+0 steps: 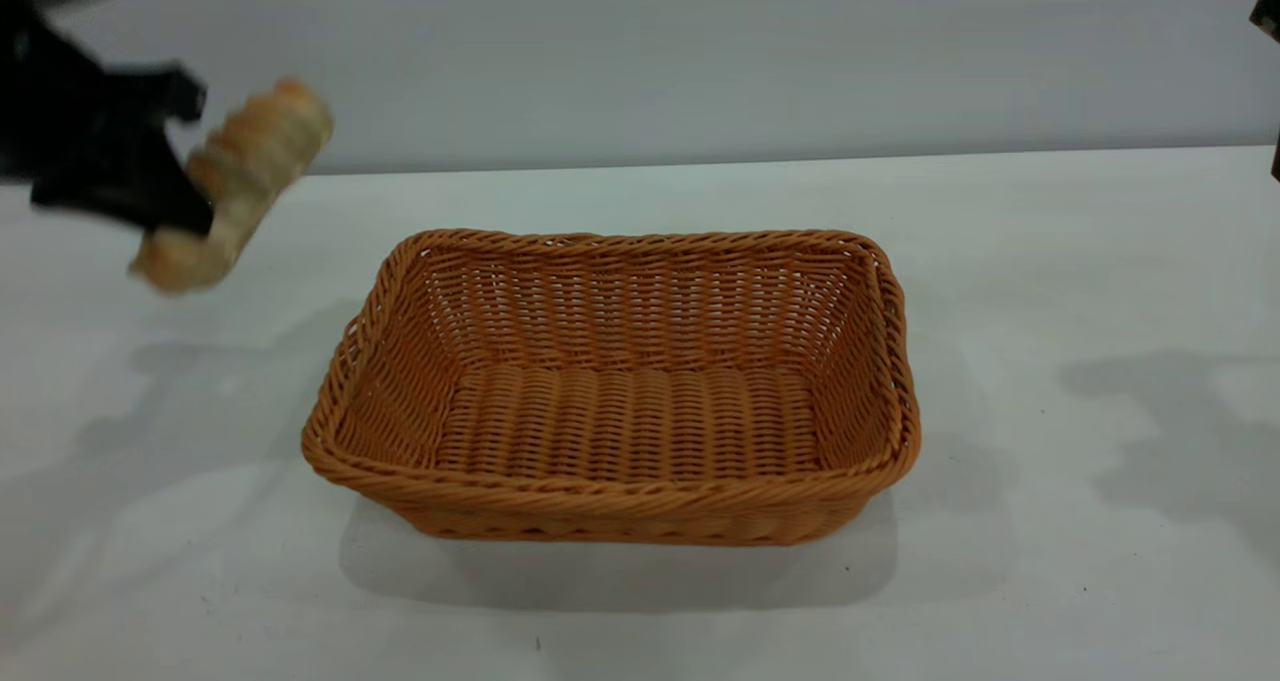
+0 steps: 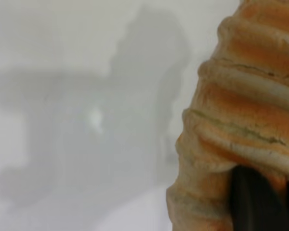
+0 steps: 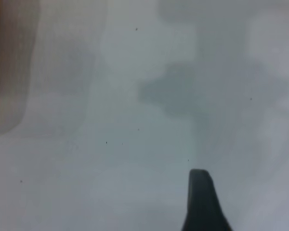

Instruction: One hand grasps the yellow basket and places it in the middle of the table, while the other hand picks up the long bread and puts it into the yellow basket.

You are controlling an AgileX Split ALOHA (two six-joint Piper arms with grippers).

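left arm: enters exterior view at 10 o'clock, raised above the counter [image 1: 1050, 261], well clear of the surface
left claw [image 1: 185, 166]: clenched on the long bread [image 1: 240, 176], black fingers [image 2: 255, 202] pinching it near the lower end
long bread: count 1; held in the air, tilted, one end up toward 1 o'clock, other end down toward 7 o'clock; at 10 o'clock from the yellow basket [image 1: 620, 481], outside it, not touching it; blurred in exterior view; ridges orange and cream seen close in left wrist view
right arm: only a dark sliver at the 2 o'clock edge of exterior view, well apart from the basket
right claw: one dark fingertip [image 3: 202, 202] seen in right wrist view, above bare counter; open or clenched cannot tell; holds nothing visible
yellow basket: count 1; sits flat on the counter around the middle of exterior view, long side facing camera, inside bare
counter: white, a few tiny dark specks, arm shadows at 9 and 3 o'clock
writing/labels: none readable
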